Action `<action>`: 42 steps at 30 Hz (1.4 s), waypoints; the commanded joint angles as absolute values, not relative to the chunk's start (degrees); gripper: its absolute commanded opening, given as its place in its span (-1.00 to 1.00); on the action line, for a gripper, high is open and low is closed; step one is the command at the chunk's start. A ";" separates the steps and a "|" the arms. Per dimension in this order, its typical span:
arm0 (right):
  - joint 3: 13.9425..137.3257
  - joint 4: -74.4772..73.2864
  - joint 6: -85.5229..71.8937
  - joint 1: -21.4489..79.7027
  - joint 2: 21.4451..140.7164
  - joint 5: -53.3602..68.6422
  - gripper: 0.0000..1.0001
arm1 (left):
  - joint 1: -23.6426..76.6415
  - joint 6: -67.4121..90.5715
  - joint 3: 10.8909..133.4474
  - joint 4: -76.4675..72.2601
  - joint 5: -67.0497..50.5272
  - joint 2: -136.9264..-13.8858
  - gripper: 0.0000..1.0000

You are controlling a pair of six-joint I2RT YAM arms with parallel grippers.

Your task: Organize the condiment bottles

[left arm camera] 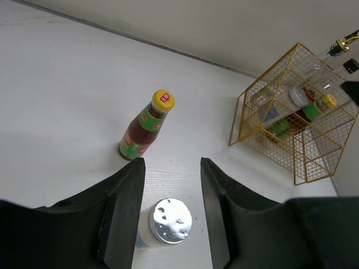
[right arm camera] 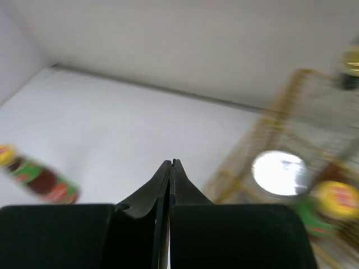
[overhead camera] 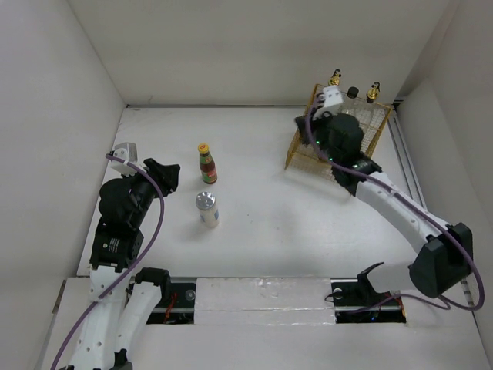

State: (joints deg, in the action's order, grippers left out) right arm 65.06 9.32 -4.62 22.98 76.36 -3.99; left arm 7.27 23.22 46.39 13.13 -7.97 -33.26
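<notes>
Left gripper (left arm camera: 171, 163) hangs over the near left part of the table (overhead camera: 254, 247), its two black fingers (left arm camera: 126, 207) set a modest gap apart and holding nothing. A white shaker (left arm camera: 170, 221) with a silver lid stands upright just ahead of the tips, in line with the gap and touching neither finger. A little farther out, close beside the shaker, a sauce bottle (left arm camera: 147, 126) stands upright with red contents, a green label and a yellow cap. Right gripper (right arm camera: 173, 165) is across the table at the left side of the yellow wire basket (overhead camera: 374, 132), its fingers pressed tight together with nothing between them. Inside the basket sit a second shaker (left arm camera: 299, 96) and a second sauce bottle (left arm camera: 300, 116). At the basket's far edge rise one gold-topped bottle (overhead camera: 335, 77), a black-capped jar (overhead camera: 353, 92) and another gold-topped bottle (overhead camera: 373, 92); whether they stand inside or just behind it cannot be told.
</notes>
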 commanded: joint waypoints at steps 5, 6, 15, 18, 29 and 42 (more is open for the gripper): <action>67.04 14.41 -3.00 44.80 85.49 1.66 -0.04 | 6.94 23.29 45.97 11.51 -7.03 -32.78 -0.42; 68.28 14.41 -2.29 46.48 87.00 1.67 0.14 | 6.94 23.29 45.97 11.51 -7.03 -32.78 -0.42; 86.91 9.94 1.76 51.94 107.38 -0.53 0.85 | 6.94 23.29 45.97 11.51 -6.15 -31.55 -0.36; 93.76 9.40 2.29 51.42 114.07 -1.58 0.88 | 6.94 23.29 45.97 11.51 -6.85 -31.55 -0.34; 108.37 9.04 1.05 50.89 127.53 -5.71 0.09 | 6.94 23.29 45.97 11.51 -6.86 -30.94 -0.31; 91.42 19.07 0.53 48.44 101.36 -8.61 -1.00 | 6.94 23.29 45.97 11.51 -7.90 -31.55 -0.31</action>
